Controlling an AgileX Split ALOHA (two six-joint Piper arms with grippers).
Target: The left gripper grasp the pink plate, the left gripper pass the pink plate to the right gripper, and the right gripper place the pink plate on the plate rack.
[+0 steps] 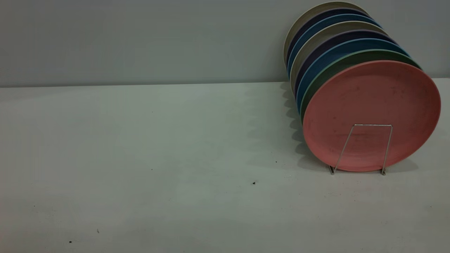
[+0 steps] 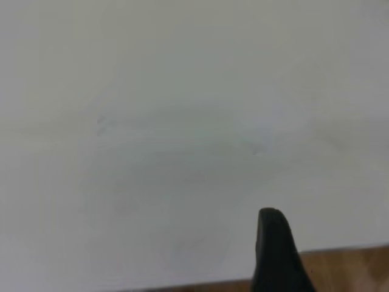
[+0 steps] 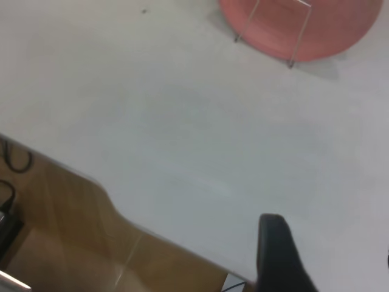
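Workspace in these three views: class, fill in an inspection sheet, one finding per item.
Surface: pale table, a few dark specks.
Job's things: pink plate upright, frontmost in the plate rack.
Clutter: green, blue, purple and beige plates racked behind it.
Grippers: one left claw finger and one right claw finger at the table edge, holding nothing.
Cables: black loops beside the table.
Surroundings: plain wall, wooden floor.

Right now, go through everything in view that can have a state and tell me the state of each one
pink plate: standing on edge at the front of the row, behind the rack's front loop.
plate rack: upright on the table, full of plates.
other plates: standing on edge in a row behind the pink one.
left gripper: over bare table near its edge, one finger showing, holding nothing.
right gripper: near the table edge, away from the rack, holding nothing.
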